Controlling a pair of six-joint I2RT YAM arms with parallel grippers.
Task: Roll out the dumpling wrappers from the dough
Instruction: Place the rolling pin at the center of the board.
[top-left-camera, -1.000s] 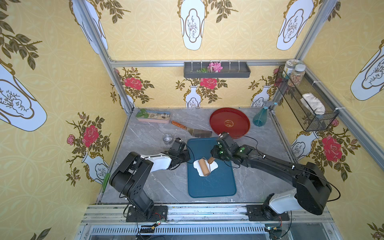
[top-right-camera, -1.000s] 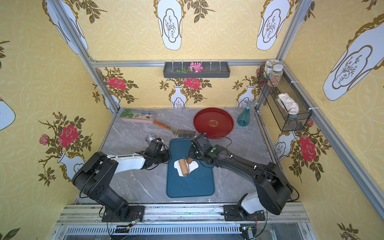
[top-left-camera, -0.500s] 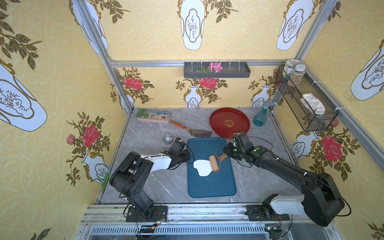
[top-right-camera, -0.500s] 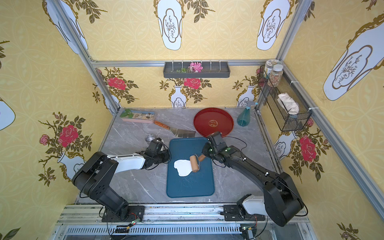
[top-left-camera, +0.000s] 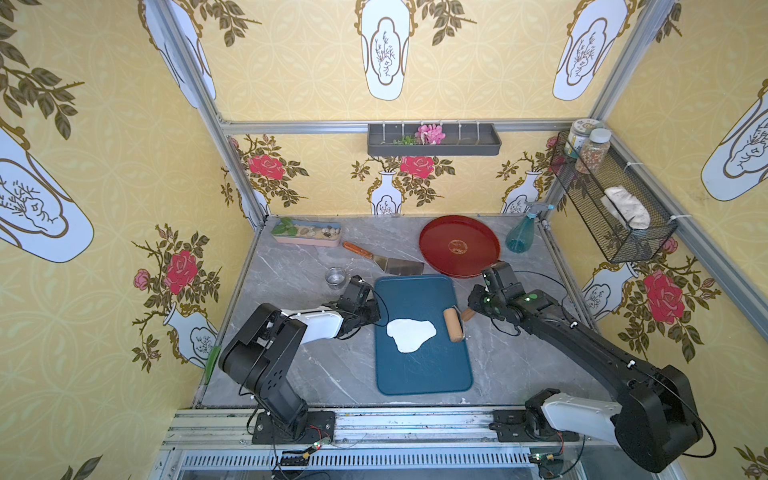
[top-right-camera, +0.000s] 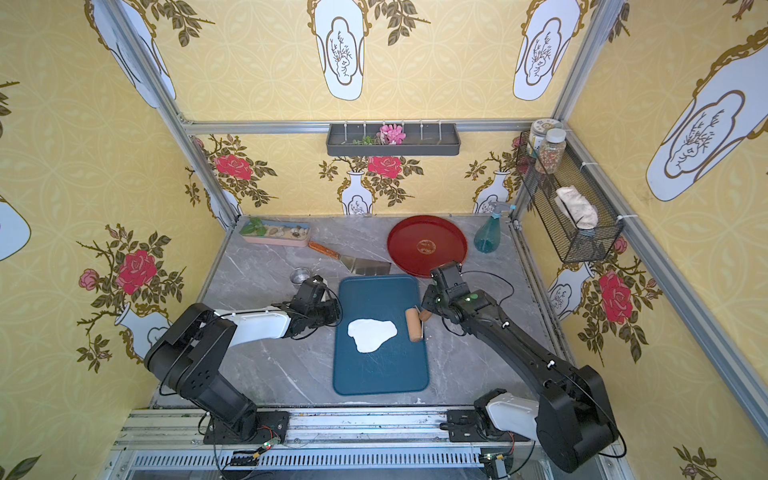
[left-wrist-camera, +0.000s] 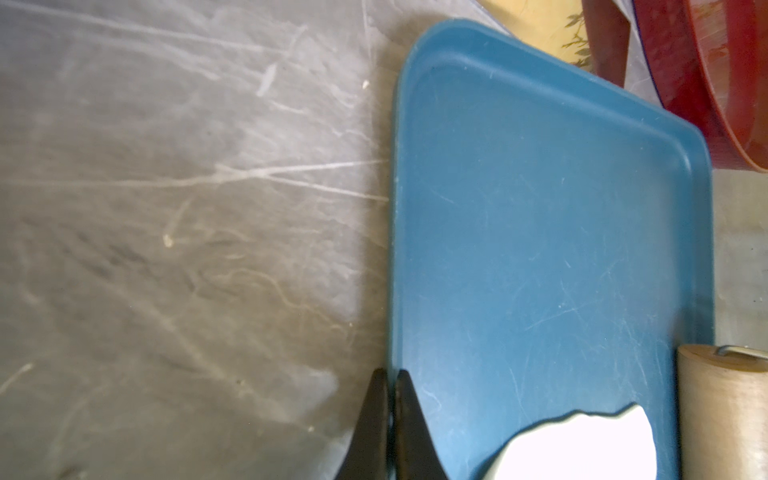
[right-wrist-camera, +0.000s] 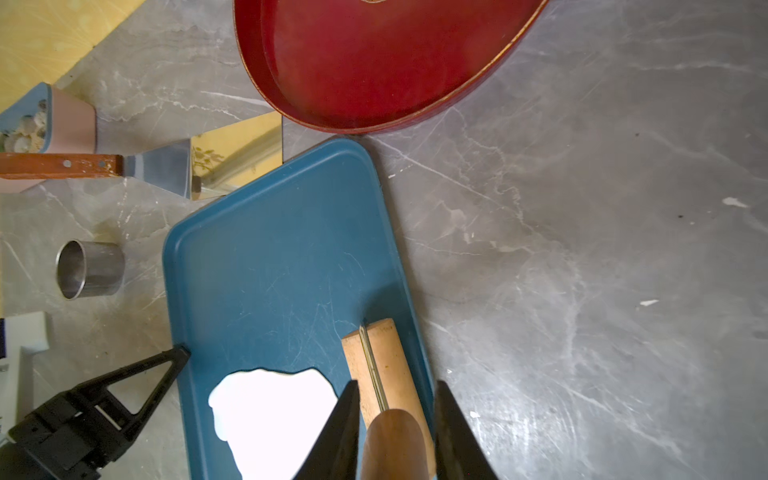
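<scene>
The dough lies as a flat, ragged white sheet on the blue board, seen in both top views. No dumpling wrappers are in view. A wooden roller rests on the board's right edge, just right of the dough. My right gripper is shut on the roller's brown handle, one finger on each side. My left gripper is shut on the board's left edge beside the dough.
A steel ring cup stands left of the board's far corner. A scraper with a wooden handle and a red round tray lie behind the board. A spray bottle and a pink planter stand at the back.
My right gripper has drawn the roller rightwards, off the dough to the board's right edge. The dough now lies uncovered. The left arm has not moved.
</scene>
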